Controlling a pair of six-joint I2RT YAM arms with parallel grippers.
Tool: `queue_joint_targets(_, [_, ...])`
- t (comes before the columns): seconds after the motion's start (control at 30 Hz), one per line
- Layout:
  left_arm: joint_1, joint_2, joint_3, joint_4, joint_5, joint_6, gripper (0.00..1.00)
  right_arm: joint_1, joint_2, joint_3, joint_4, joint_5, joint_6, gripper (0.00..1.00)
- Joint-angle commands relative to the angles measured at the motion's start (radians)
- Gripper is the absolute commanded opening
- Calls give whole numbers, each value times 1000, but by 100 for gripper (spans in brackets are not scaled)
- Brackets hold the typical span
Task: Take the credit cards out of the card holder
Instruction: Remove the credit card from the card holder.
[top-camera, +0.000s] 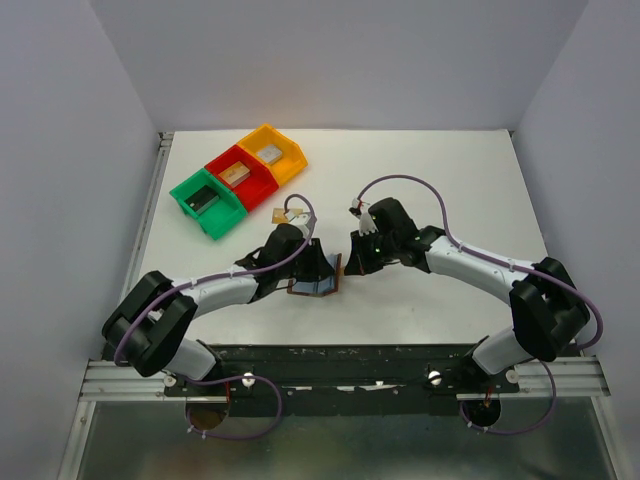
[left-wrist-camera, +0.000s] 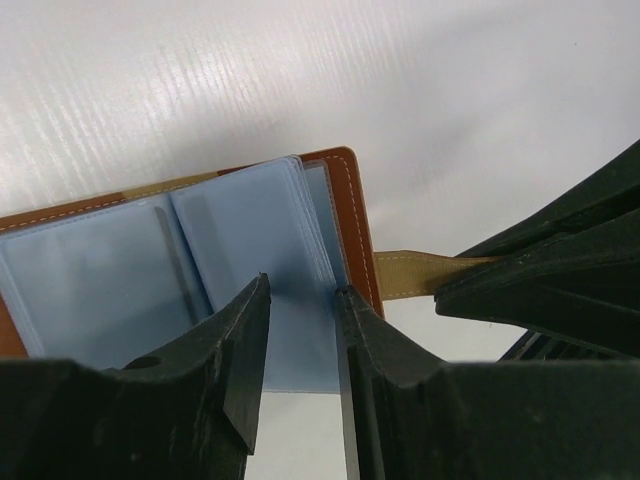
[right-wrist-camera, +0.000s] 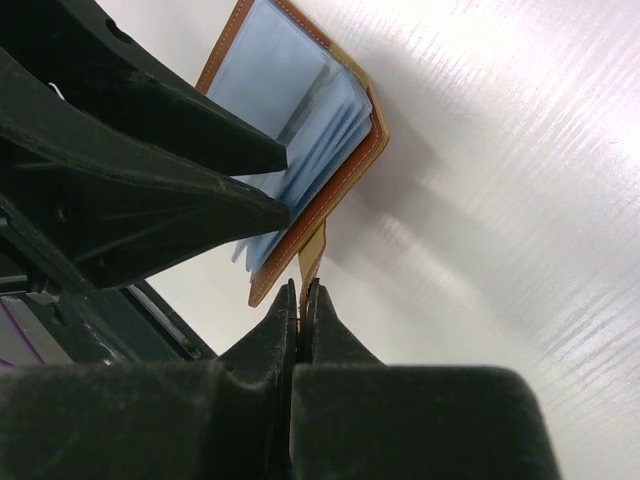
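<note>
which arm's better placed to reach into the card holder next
Left. The left fingers are open at the blue sleeves of the card holder, while the right fingers are shut on its tab.

Holder: brown leather bifold card holder (top-camera: 315, 282), open, held up above my white table (top-camera: 450, 180), front centre.
Tab: tan snap tab (right-wrist-camera: 312, 248) juts right, inside my right gripper (right-wrist-camera: 302, 300).
Left gripper (left-wrist-camera: 300, 340): over the holder.
Bins: three plastic bins (top-camera: 260, 188), back left.
Card: gold-tan flat card (top-camera: 284, 214), between bins and holder.

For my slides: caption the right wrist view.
Right hand pinches the card holder by its tab; left hand straddles a sleeve.
</note>
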Motion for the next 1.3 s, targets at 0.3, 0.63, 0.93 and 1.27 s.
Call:
queue_joint_targets(0.3, [-3, -95, -12, -111, -161, 19, 48, -7, -29, -3, 14, -12, -9, 0])
queue_joint_targets(0.63, [-3, -95, -10, -114, -165, 30, 50, -7, -24, -4, 14, -10, -12, 0])
queue_joint_targets(0.93, [-44, -89, 45, -154, -179, 71, 49, -8, -18, -10, 10, 16, -9, 0])
queue_joint_targets(1.27, [-58, -121, 50, -188, -240, 77, 52, -18, -13, -38, 1, 56, 0, 0])
